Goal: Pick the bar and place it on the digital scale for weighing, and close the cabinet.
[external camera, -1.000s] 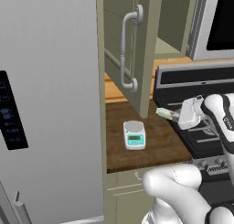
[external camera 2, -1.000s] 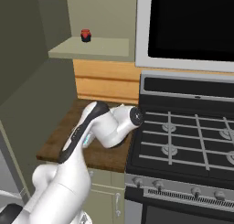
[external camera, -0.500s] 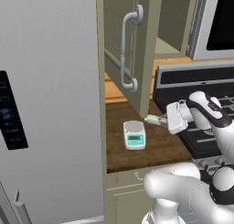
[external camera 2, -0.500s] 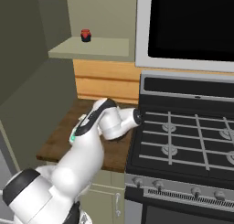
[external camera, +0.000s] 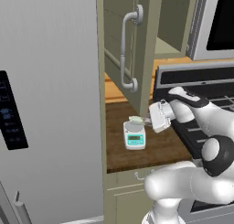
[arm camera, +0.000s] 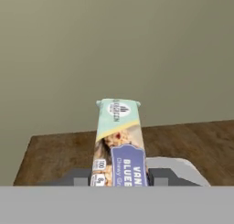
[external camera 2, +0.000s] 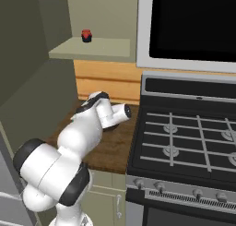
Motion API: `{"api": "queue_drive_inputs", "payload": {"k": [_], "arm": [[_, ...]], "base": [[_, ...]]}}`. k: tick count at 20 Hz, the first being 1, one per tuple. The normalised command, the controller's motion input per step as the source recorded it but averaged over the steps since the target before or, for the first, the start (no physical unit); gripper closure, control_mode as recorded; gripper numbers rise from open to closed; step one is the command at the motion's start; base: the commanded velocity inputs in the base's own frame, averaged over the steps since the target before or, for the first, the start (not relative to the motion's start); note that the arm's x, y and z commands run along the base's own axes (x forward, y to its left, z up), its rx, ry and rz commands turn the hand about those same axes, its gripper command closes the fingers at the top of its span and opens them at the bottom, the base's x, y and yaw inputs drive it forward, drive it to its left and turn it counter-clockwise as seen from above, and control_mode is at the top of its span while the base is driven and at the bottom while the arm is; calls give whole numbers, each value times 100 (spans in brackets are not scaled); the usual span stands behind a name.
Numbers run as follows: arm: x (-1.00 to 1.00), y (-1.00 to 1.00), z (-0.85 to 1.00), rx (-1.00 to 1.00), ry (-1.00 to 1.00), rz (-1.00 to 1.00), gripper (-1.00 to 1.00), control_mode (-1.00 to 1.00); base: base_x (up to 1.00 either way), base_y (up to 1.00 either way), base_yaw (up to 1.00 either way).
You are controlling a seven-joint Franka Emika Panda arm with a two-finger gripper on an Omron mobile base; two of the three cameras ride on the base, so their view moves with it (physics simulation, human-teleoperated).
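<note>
The hand clenches the thin pale-green rectangular bar, long axis pointing left, directly over the small white boxy digital scale on the brown worktop.

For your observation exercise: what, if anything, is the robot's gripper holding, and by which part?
The gripper holds the thin flat pale green-white bar packet by one end, its fingers pressed on the two long edges. The free end sticks out over the small white digital scale.
</note>
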Motion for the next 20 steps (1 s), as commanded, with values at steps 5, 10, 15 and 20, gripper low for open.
{"api": "queue_drive_inputs", "payload": {"k": [5,10,15,20], "arm": [[51,32,-25,0,0,1,100,-100],[57,2,-23,0,0,0,100,-100],[42,0,-30,0,0,0,100,-100],[25,0,-30,0,0,0,100,-100]], "base": [[0,0,0],[0,0,0],[0,0,0],[0,0,0]]}}
